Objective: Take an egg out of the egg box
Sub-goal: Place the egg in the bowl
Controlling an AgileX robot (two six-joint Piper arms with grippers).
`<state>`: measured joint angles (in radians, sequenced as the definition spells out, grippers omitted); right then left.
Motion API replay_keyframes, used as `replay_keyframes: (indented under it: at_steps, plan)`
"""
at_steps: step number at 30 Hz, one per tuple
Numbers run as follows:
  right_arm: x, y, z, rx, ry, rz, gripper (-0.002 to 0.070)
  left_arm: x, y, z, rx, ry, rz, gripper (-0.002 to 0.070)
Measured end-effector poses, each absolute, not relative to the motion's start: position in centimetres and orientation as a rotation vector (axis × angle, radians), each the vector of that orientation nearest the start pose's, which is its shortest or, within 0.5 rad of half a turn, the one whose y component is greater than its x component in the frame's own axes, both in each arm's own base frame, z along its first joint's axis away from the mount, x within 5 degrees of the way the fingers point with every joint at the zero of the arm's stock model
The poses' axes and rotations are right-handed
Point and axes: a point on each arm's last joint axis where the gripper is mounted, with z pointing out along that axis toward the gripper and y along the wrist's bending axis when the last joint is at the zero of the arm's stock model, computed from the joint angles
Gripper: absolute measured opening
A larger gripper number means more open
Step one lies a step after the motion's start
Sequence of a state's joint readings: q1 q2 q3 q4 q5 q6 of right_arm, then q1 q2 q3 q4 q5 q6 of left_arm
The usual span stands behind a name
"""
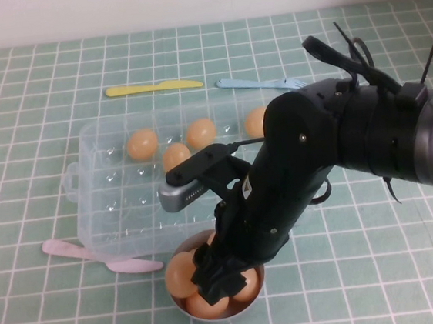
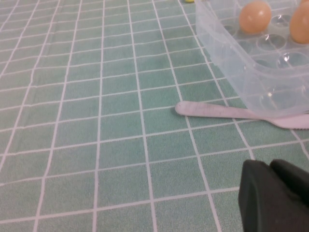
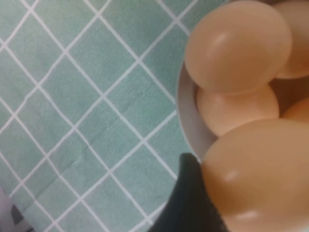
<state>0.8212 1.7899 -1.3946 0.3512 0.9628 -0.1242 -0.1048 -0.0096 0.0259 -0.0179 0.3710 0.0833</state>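
The clear egg box (image 1: 95, 182) lies left of the middle of the table, with several tan eggs in its far half, such as one egg (image 1: 142, 144). My right gripper (image 1: 221, 280) reaches down into the small grey bowl (image 1: 217, 318) just in front of the box. It is open at an egg (image 3: 260, 174), which presses against its black finger (image 3: 190, 198). This egg is above other eggs (image 3: 239, 46) in the bowl. My left gripper (image 2: 273, 181) hangs shut and empty low over the cloth, left of the box (image 2: 227, 53).
A pink plastic utensil (image 1: 87, 257) lies along the box's near edge and also shows in the left wrist view (image 2: 217, 110). A yellow knife (image 1: 153, 87) and a blue fork (image 1: 259, 85) lie behind the box. Green checked cloth covers the table.
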Motion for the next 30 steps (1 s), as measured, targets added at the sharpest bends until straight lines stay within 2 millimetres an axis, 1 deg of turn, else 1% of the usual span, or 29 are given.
replay_keyframes:
  at_steps: [4, 10, 30]
  plan:
    - [23.70, 29.20, 24.92, -1.111, 2.689, 0.588, 0.0457, 5.24, -0.61, 17.16, 0.165, 1.864, -0.032, 0.0000]
    - [23.97, 29.39, 25.03, -1.087, 2.657, 0.596, 0.0457, 5.24, -0.61, 17.16, 0.165, 1.864, -0.032, 0.0000]
    - [24.13, 29.49, 25.09, -1.074, 2.639, 0.600, 0.0456, 5.24, -0.61, 17.16, 0.165, 1.864, -0.032, 0.0000]
